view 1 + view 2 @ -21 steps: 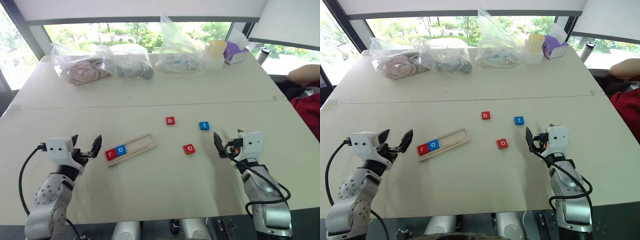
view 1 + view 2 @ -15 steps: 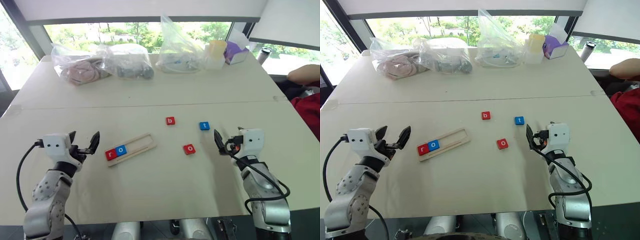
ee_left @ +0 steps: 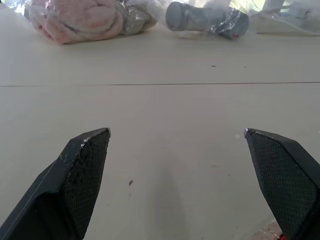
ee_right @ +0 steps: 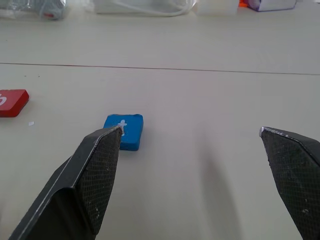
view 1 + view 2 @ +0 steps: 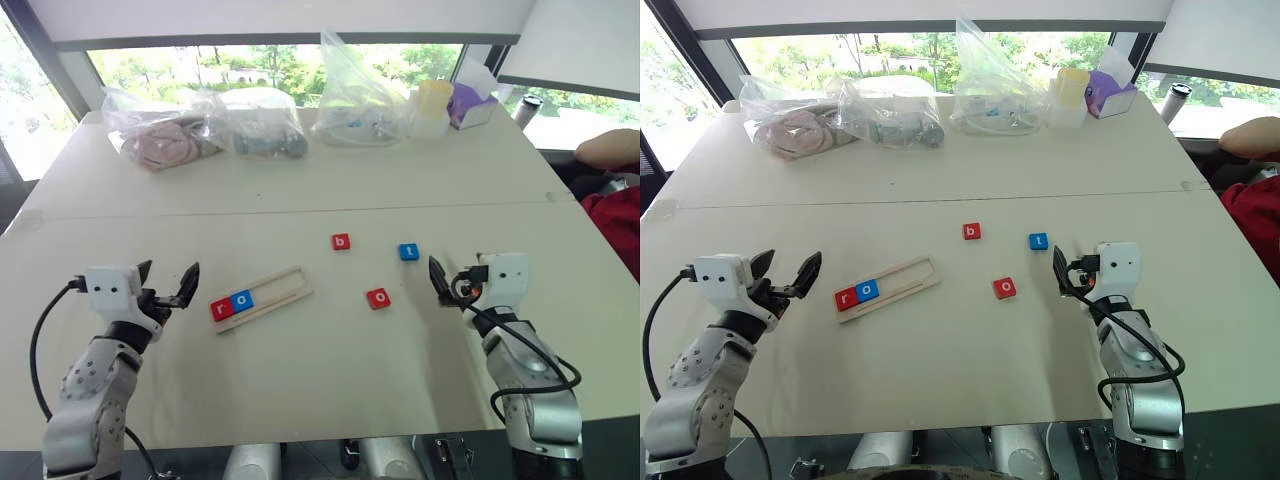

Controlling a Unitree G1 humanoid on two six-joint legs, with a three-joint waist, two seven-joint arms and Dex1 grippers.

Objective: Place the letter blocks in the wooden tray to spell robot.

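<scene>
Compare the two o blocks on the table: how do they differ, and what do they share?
The blue o sits inside the tray, pressed against the red r; the red o lies loose on the table, outside the tray and touching nothing. They differ in colour, one blue and one red. Both are small flat square tiles lying face up, each with a white lowercase o.

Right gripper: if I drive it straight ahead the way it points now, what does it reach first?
Probably the blue t block: it lies just ahead of the open right gripper, toward its left finger. Dead centre looks like bare table.
</scene>
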